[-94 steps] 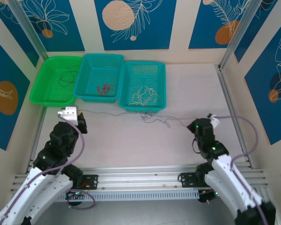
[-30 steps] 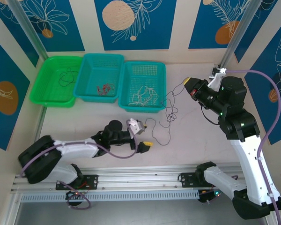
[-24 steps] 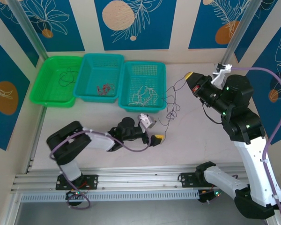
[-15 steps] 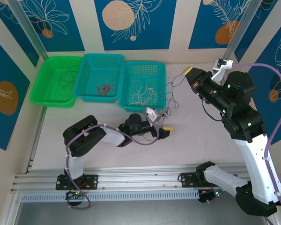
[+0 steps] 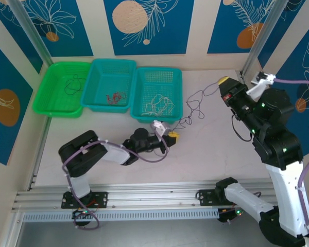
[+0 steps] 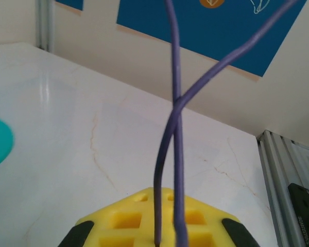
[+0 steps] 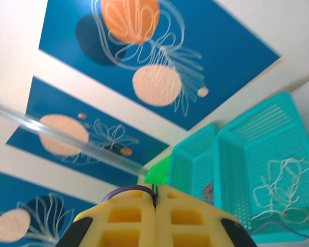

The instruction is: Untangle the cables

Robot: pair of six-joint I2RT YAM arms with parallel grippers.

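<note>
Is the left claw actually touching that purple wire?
Touching. The left wrist view shows the left claw shut on the purple wire, with two strands disappearing between its yellow tips.

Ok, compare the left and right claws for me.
The yellow-padded left claw sits low over the pale table; the yellow-padded right claw is raised well above it. The left points right, the right points left. Both are shut on the thin purple cable.
</note>
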